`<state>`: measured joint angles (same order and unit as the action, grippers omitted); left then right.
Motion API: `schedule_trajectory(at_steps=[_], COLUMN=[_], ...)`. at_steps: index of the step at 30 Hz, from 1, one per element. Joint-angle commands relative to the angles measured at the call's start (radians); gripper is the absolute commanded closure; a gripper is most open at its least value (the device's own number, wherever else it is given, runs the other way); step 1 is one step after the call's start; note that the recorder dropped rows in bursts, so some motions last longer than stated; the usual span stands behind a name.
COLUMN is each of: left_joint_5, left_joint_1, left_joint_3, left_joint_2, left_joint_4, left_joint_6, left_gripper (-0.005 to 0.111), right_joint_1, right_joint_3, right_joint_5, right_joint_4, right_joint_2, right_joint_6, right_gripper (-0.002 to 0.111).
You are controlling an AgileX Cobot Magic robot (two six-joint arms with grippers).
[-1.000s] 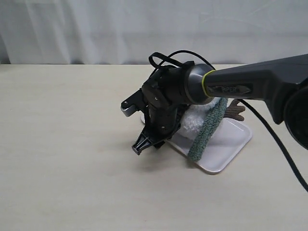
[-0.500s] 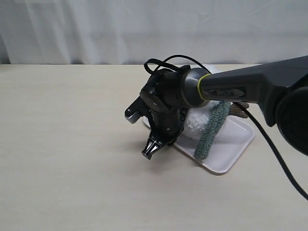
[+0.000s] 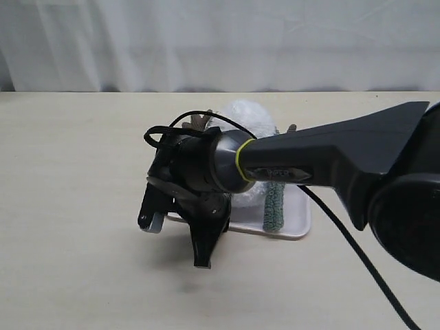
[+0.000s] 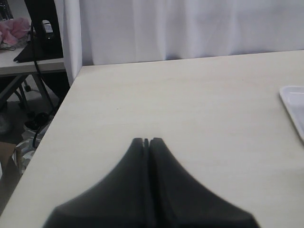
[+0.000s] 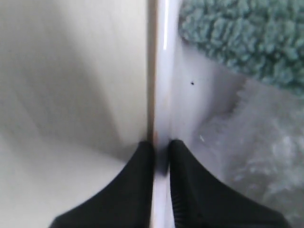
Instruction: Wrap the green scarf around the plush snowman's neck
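Observation:
The plush snowman (image 3: 249, 118) lies on a white tray (image 3: 292, 223), mostly hidden behind my right arm; its face does not show. The green scarf (image 3: 275, 203) lies beside it on the tray. My right gripper (image 3: 204, 257) reaches across to the tray's near left corner, pointing down. The right wrist view shows this gripper (image 5: 160, 145) shut on the tray's thin rim (image 5: 161, 71), with the scarf (image 5: 237, 38) and white fluff (image 5: 266, 156) just inside it. My left gripper (image 4: 146, 141) is shut on nothing above bare table, well away from the snowman.
A brown twig arm (image 3: 199, 122) sticks out on the snowman's left and another (image 3: 290, 129) on its right. The tray's corner (image 4: 294, 109) shows in the left wrist view. The table edge (image 4: 66, 104) drops off beside the left gripper. A white curtain hangs behind.
The tray with the snowman and scarf has turned and slid left, dragged by the right gripper on its rim. The right wrist has swung lower and to the left.

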<state>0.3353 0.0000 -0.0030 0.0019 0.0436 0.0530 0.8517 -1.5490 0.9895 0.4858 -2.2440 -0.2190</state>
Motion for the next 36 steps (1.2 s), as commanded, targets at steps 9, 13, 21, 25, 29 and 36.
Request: schedule_trajectory(at_steps=[9,13,21,25,29,36], left_joint_5=[-0.013,-0.013,-0.013,-0.013,-0.010,-0.010], left_joint_1=[-0.001,-0.001,-0.001,-0.001,-0.001,-0.001], left_joint_3=[0.003,0.003,0.003,0.003,0.003,0.003], left_joint_2=[-0.002,-0.002,-0.002,-0.002,-0.002,-0.002], left_joint_4=[-0.002,-0.002,-0.002,-0.002,-0.002,-0.002], left_joint_6=[-0.002,-0.002,-0.002,-0.002,-0.002,-0.002], left_gripper=[0.107,0.107,0.107,0.107,0.107,0.107], right_joint_1=[-0.002,-0.002,-0.002,-0.002,-0.002,-0.006], right_joint_3=[0.008,0.008,0.008,0.008,0.008,0.008], right_joint_5=[0.059,0.082,0.096,0.048,-0.103,-0.223], right_joint_4=[-0.053,-0.098,-0.175,-0.223,-0.281,-0.259], right_joint_2=[0.010,0.034,0.097,0.130,0.155,0.145], right_joint_6=[-0.020,-0.016,0.009,0.106,0.358,0.599], right_gripper=[0.104,0.092,0.068,0.068,0.068,0.053])
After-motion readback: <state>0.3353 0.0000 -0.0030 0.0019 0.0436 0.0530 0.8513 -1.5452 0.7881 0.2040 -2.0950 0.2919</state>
